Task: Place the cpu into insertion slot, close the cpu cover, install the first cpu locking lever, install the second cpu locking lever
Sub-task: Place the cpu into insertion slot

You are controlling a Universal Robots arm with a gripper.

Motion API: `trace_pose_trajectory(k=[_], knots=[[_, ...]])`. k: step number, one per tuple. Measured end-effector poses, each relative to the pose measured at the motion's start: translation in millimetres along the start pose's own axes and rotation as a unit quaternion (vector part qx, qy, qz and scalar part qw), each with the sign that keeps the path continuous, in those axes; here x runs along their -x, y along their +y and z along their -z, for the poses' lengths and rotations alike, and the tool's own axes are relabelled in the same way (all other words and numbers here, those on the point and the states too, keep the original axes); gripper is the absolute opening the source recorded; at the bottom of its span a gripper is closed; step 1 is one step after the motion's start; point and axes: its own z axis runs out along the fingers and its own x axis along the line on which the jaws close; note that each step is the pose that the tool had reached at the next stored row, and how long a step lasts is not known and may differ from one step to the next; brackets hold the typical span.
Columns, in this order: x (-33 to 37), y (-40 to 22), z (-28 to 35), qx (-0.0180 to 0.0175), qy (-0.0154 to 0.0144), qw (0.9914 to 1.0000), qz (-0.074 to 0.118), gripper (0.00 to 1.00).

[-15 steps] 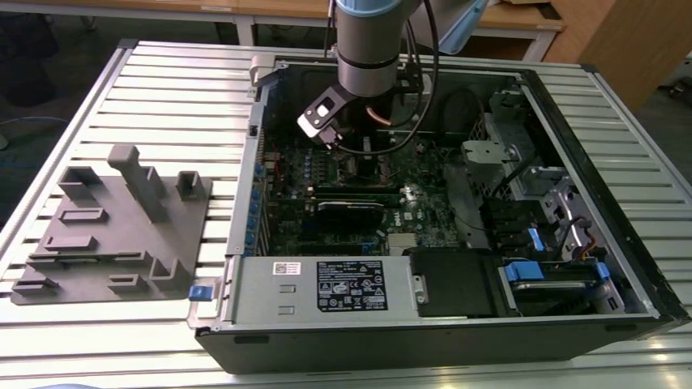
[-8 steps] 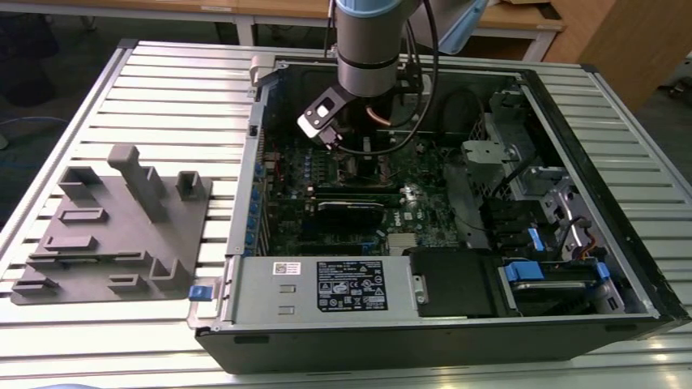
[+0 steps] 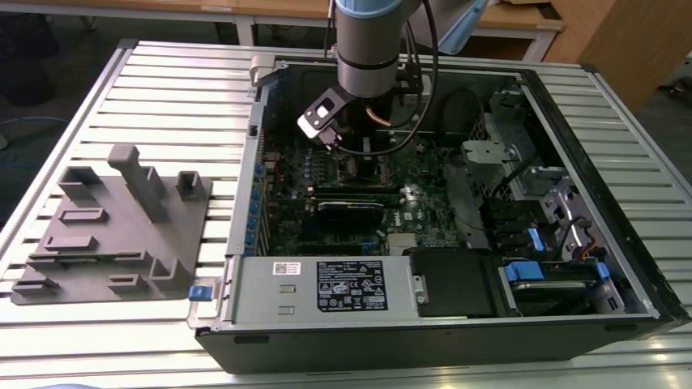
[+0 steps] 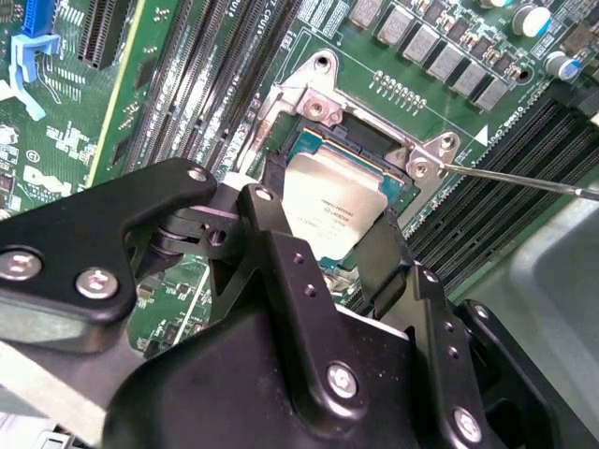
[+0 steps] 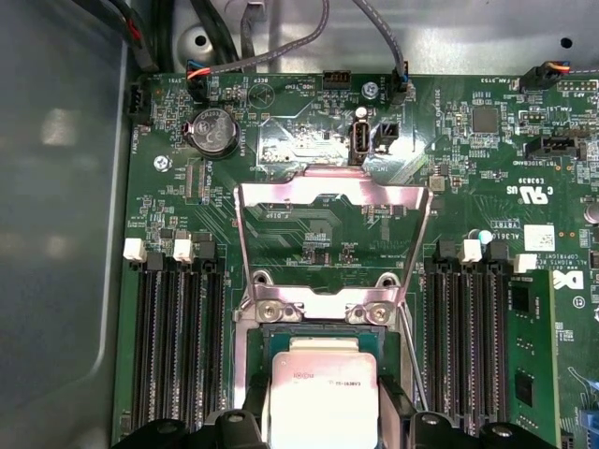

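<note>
I have the arm down inside the open computer case (image 3: 243,203). In the exterior view, the gripper (image 3: 343,152) sits at about 11 o'clock from the middle of the case.

In both wrist views the gripper (image 4: 332,234) (image 5: 328,412) straddles the cpu (image 4: 332,196) (image 5: 323,383). The chip lies flat, metal face up, right over the insertion slot (image 4: 323,143) (image 5: 323,329) in the green motherboard (image 5: 309,140). It looks seated, or very nearly so. I cannot tell whether the pincer is clamped on the chip or has already let it go.

By my reading, the first step is done or all but done, and the rest is untouched. The cpu cover (image 5: 332,194) stands swung up and away from the socket, hinged at the slot's edge, so it is not closed yet. A thin wire locking lever (image 4: 524,178) (image 5: 412,365) sticks out free beside the socket, not latched. I cannot make out the other lever.
</note>
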Motion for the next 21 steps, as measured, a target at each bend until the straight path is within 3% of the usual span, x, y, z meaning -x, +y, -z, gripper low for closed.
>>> trace_pose_trajectory(k=[13,15,16,21], knots=[[-0.1,0.1,-0.5,0.0003,0.0003,1.0,0.0,0.54],[-0.2,0.1,-0.7,0.0003,0.0005,1.0,0.0,0.55],[-0.1,0.1,-0.7,0.0003,0.0004,1.0,0.0,0.61],[0.0,0.1,0.6,0.0,0.0,1.0,0.0,0.61]])
